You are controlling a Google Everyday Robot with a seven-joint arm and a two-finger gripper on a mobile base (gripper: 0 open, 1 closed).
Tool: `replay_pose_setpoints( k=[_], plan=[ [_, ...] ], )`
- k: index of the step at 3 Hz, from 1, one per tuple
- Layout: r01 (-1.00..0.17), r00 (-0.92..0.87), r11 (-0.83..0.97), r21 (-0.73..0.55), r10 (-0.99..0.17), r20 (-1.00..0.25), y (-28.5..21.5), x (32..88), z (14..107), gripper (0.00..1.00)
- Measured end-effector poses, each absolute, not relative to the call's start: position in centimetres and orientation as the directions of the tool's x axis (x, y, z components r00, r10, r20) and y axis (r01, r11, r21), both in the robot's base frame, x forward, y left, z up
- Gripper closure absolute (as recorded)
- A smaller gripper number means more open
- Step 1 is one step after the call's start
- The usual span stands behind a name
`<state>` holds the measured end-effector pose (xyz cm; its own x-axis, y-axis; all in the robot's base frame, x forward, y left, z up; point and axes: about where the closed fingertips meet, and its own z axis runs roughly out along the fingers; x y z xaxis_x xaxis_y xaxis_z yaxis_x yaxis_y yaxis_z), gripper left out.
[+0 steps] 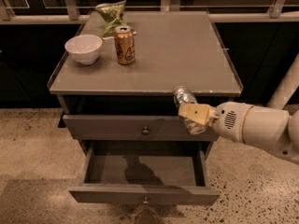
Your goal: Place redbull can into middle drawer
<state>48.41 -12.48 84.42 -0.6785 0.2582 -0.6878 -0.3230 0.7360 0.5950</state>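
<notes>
The redbull can point(183, 97), slim and silvery, is held tilted in my gripper point(188, 112), whose tan fingers point(195, 113) are shut around its middle. The can hangs in front of the cabinet's right side, level with the closed top drawer front point(117, 127) and just below the tabletop edge. The middle drawer point(140, 169) is pulled open below, with a bare grey floor, low side walls and a front panel with a small knob point(145, 200). The can is above the drawer's right rear part. My white arm point(257, 125) comes in from the right.
On the grey tabletop point(187, 55) stand a copper-orange can point(124, 45), a white bowl point(84, 48) and a green chip bag point(111, 14) at the back left. A railing runs behind. The speckled floor point(32, 143) surrounds the cabinet.
</notes>
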Motion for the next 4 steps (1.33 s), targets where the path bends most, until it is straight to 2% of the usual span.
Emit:
replay_pose_setpoints(
  k=[1, 2, 4],
  plan=[
    [-0.339, -0.689, 0.718, 0.608, 0.251, -0.680, -11.9, 47.4, 82.7, 1.00],
    [-0.297, -0.741, 0.645, 0.704, 0.310, -0.596, -11.0, 45.0, 77.9, 1.00],
    [-0.150, -0.831, 0.588, 0.795, 0.361, -0.423, -8.9, 41.2, 67.5, 1.00]
  ],
)
